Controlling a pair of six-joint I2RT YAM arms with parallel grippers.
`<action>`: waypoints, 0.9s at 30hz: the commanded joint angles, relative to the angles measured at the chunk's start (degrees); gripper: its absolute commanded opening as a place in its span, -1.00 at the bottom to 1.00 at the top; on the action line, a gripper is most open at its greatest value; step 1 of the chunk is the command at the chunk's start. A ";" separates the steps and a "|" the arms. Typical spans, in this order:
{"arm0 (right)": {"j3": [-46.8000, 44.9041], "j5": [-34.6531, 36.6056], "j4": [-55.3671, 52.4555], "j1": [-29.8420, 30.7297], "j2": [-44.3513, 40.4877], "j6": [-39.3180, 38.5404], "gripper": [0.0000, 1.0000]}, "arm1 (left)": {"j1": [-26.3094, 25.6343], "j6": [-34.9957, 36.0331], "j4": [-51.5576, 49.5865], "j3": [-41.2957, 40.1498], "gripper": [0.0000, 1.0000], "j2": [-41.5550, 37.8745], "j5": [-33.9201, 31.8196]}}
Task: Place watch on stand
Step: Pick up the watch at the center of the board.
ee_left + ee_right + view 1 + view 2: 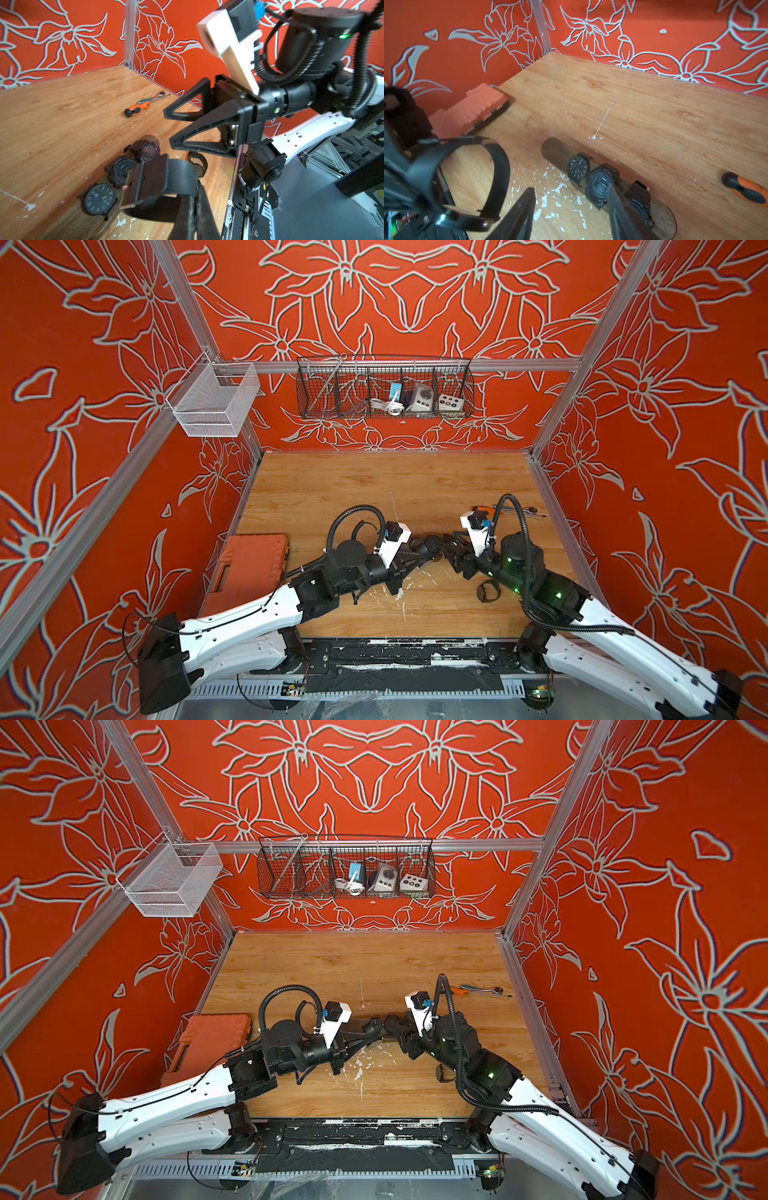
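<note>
Mid-carry, the left tool grips the watch (the right tool gapes empty); next, probably thread its loop over the stand.

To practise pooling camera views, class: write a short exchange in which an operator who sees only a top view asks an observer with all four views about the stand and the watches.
Operator: From above, the stand is mostly hidden. Is anything on it?
Observer: The right wrist view shows three watches sitting in a row along the stand.
Operator: Is either gripper carrying another one?
Observer: Yes. In the left wrist view, the left gripper pinches the strap of a black watch.
</note>
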 commanded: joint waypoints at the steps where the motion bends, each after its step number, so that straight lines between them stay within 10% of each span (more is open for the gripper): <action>1: 3.91 -0.04 -1.39 0.81 -2.13 -0.07 -1.00 | 0.38 0.67 3.67 -0.97 0.56 1.25 2.43; 11: 8.14 -5.83 2.57 2.68 -7.24 7.05 -1.00 | -1.97 1.89 16.23 -0.01 0.44 8.84 12.38; 27: 6.68 0.56 26.52 25.32 -11.73 26.19 -1.00 | -19.11 8.11 31.36 9.85 0.06 23.90 11.38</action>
